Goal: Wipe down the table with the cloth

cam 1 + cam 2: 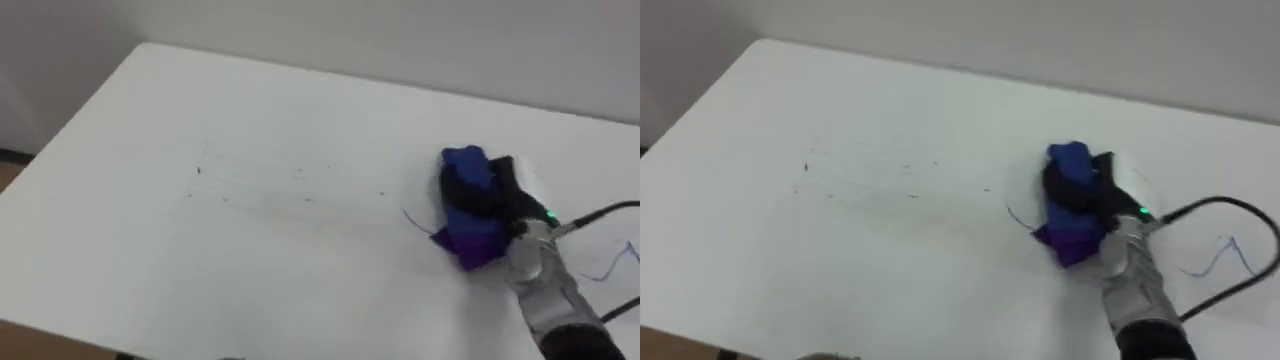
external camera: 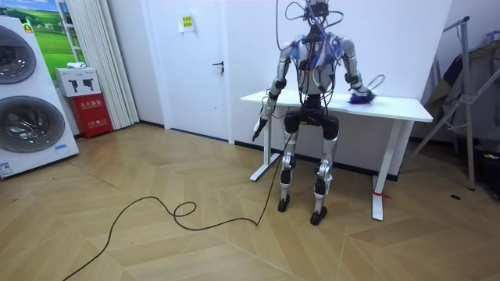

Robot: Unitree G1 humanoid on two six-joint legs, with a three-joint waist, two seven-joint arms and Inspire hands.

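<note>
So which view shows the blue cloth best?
The left eye view: the blue cloth sits large, bunched in the right hand on the white table. The right eye view shows much the same; in the room view it is a small purple speck.

The right hand rested against a bunched blue and purple cloth on the white table. Faint dark marks lay left of the cloth, and a thin blue stroke ran just beside its left edge.
</note>
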